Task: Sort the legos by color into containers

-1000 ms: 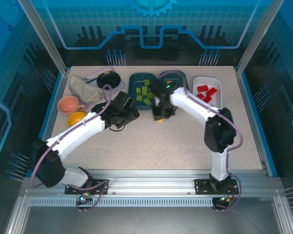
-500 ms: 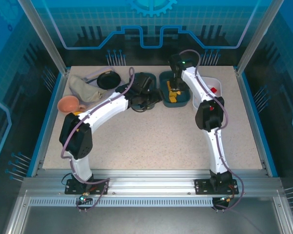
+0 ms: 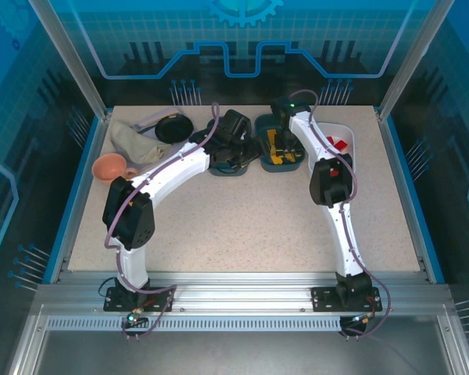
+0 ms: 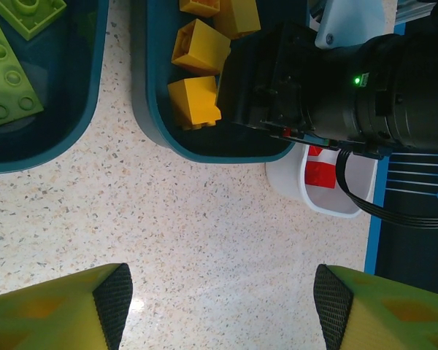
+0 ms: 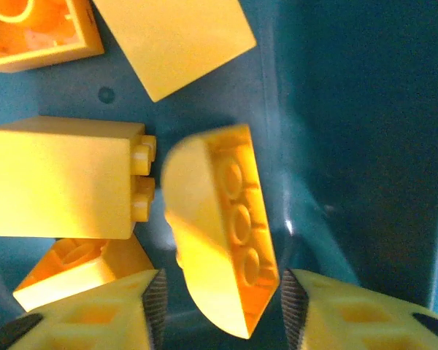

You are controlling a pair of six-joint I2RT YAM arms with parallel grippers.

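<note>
Top external view: the table (image 3: 242, 226) has both arms stretched to its far edge. The left arm (image 3: 168, 172) bends over the left teal tub (image 3: 227, 171) and hides most of it. The right arm (image 3: 332, 187) reaches down into the middle teal tub (image 3: 259, 148). The white tub (image 3: 347, 133) stands just beside that one on the right, so the three tubs form a close row.

Left wrist view: the left gripper (image 4: 219, 299) hangs wide open and empty over bare table, touching nothing. Beyond it, green bricks (image 4: 7, 80) lie in the left tub, yellow bricks (image 4: 197, 102) in the middle tub and a red brick (image 4: 321, 173) in the white one.

Right wrist view: the right gripper (image 5: 219, 299) is low inside the middle tub, its jaws partly apart. A curved yellow brick (image 5: 219, 226) sits between them. Its long axis runs up the picture, leaning a little to the upper left. The rounded back faces left, and the hollow underside with three round sockets faces right. Its lower end lies between the fingertips (image 5: 95, 313); whether they press on it cannot be told. Just left of it, a square yellow block (image 5: 58, 179) points its studs at the rounded back, touching it or very nearly.
</note>
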